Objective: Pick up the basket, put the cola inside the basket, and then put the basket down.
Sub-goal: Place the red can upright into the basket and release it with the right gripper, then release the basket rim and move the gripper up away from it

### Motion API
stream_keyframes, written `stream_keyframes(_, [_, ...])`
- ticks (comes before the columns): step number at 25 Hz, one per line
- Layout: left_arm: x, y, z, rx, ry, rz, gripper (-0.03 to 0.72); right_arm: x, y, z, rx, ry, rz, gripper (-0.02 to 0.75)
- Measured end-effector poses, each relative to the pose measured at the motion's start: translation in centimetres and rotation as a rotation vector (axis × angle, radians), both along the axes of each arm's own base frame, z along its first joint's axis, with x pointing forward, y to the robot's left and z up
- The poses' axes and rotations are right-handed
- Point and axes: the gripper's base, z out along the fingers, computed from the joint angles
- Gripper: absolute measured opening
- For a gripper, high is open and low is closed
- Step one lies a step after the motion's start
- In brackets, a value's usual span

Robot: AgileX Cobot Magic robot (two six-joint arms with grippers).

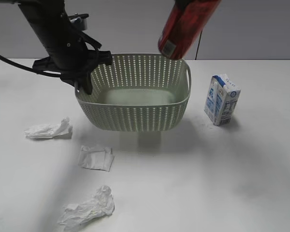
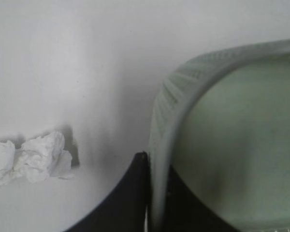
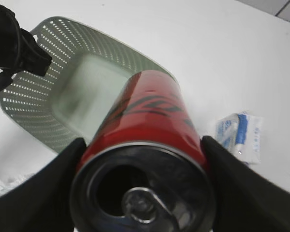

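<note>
The pale green basket (image 1: pixel 135 116) hangs tilted a little above the table, its shadow beneath it. My left gripper (image 1: pixel 84 82) is shut on the basket's left rim; in the left wrist view the black fingers (image 2: pixel 157 193) clamp the rim (image 2: pixel 169 111). My right gripper is shut on the red cola can (image 1: pixel 186 26) and holds it tilted above the basket's back right corner; its fingers are out of the exterior view. In the right wrist view the can (image 3: pixel 145 125) fills the jaws (image 3: pixel 142 188), with the basket (image 3: pixel 29 101) below it.
A small blue-and-white carton (image 1: pixel 222 100) stands right of the basket and shows in the right wrist view (image 3: pixel 239 135). Three crumpled white tissues (image 1: pixel 50 129) (image 1: pixel 95 158) (image 1: pixel 87 209) lie at front left; one shows in the left wrist view (image 2: pixel 34 157).
</note>
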Motion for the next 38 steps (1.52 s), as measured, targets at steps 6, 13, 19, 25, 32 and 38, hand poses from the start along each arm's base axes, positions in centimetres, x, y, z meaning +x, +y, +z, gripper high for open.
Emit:
stream_keyframes(6, [-0.5,-1.2,0.0,-0.007,-0.019,-0.028,0.003,3.9,2.8,-6.7,-0.081,0.122,0.044,0.503])
stream_keyframes(13, [-0.7,-1.7,-0.3,0.024,-0.034,-0.055,0.003,5.0,4.1,-10.8,-0.083,0.230,0.072,0.503])
stream_keyframes(19, [-0.6,-1.6,-0.2,0.031,-0.047,-0.057,0.003,4.9,4.4,-10.7,-0.057,0.240,0.098,0.579])
stream_keyframes(25, [-0.6,-1.5,-0.2,0.036,-0.049,-0.059,0.003,4.3,4.1,-8.9,-0.035,0.207,0.103,0.645])
stream_keyframes(32, [-0.6,-1.5,-0.3,0.041,-0.044,-0.062,0.003,3.1,1.8,-4.0,-0.050,0.065,0.081,0.636])
stream_keyframes(38, [-1.0,-1.6,-0.3,0.026,0.006,-0.060,0.003,4.7,-3.4,-2.1,-0.036,0.021,-0.059,0.612])
